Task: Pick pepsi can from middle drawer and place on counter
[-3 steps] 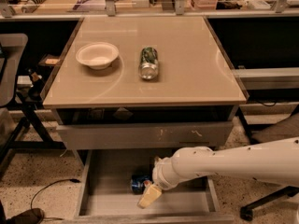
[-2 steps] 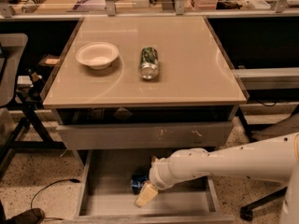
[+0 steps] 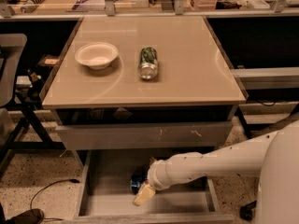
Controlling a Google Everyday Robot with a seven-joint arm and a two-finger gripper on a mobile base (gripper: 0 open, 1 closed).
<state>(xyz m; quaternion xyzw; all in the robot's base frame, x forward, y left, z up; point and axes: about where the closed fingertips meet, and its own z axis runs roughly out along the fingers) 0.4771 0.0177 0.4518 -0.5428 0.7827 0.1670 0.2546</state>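
One drawer stands pulled out nearest the camera: the middle drawer (image 3: 105, 205), grey and shallow with low side walls, its floor bare toward the frame's left. My gripper (image 3: 142, 196) is inside it, low over the floor near the front, with a pale cream tip angled down and toward frame left. The gripper is open. My arm (image 3: 212, 164) comes in from frame right, white and thick, and passes over the drawer's right side. My white body (image 3: 280, 181) fills the lower right corner.

Pepsi can (image 3: 137, 183): dark blue, on the drawer floor just behind the gripper and at the left edge of my wrist, which hides part of it. Contact with the gripper not resolvable. Upright or lying, I cannot tell.

Above the open drawer is a closed grey drawer front (image 3: 145, 135) with white scratches right of centre. Above that is a dark gap under the tabletop.

Counter (image 3: 191, 73): glossy beige, square, thin dark edge. On it sits a white bowl (image 3: 96, 55) at left of centre. A green-patterned silver can (image 3: 148, 63) lies on its side just right of the bowl, silver end toward the camera. The two are apart.

A dark chair (image 3: 10, 73) stands at frame left, with a black cable (image 3: 46, 190) on the speckled floor. Past the counter's far edge runs a cluttered bench, its items too small to name.
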